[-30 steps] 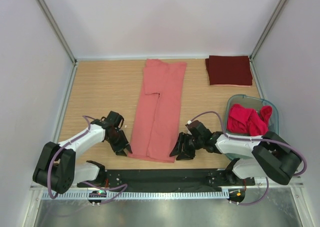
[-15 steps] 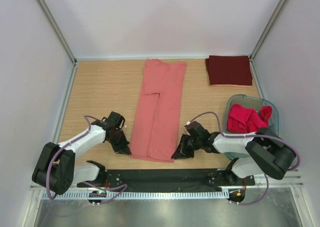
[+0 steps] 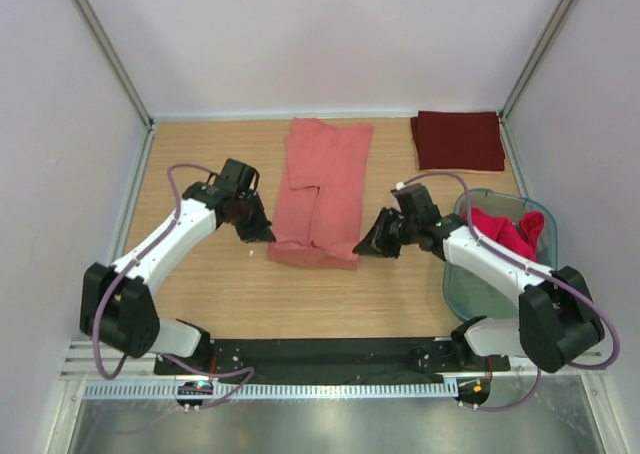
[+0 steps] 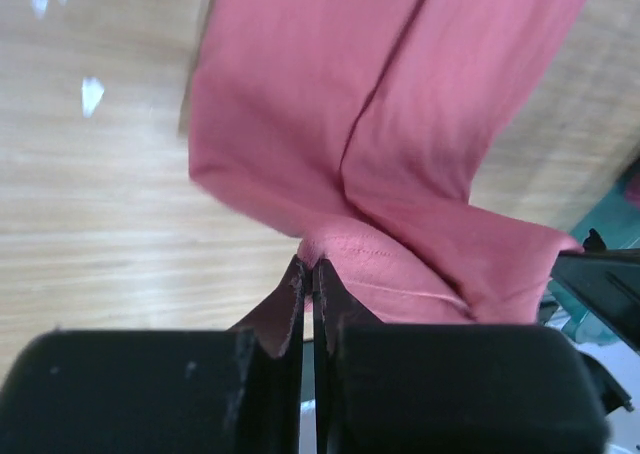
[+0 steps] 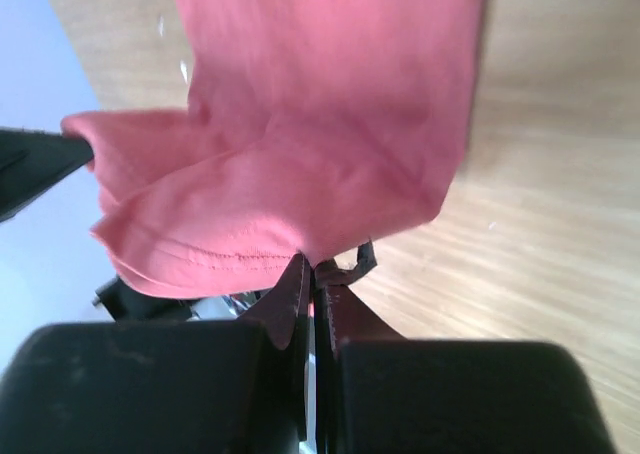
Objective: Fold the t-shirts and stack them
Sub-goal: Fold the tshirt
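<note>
A salmon-pink t-shirt (image 3: 322, 179) lies lengthwise in the middle of the table, its near end lifted and doubled back toward the far end. My left gripper (image 3: 268, 236) is shut on the hem's left corner (image 4: 330, 249). My right gripper (image 3: 365, 246) is shut on the hem's right corner (image 5: 300, 244). A folded dark maroon t-shirt (image 3: 458, 140) lies at the far right corner. Bright red-pink t-shirts (image 3: 500, 234) are bunched in the greenish plastic tub (image 3: 462, 289) at the right.
The tub stands close to my right arm's forearm. White walls and metal posts (image 3: 105, 49) enclose the wooden table (image 3: 200, 284) on three sides. A black rail (image 3: 330, 354) runs along the near edge.
Both grippers closed on the near hem of the salmon-pink t-shirt, then lifted it and carried it toward the far end, so the shirt's near part now folds over.
</note>
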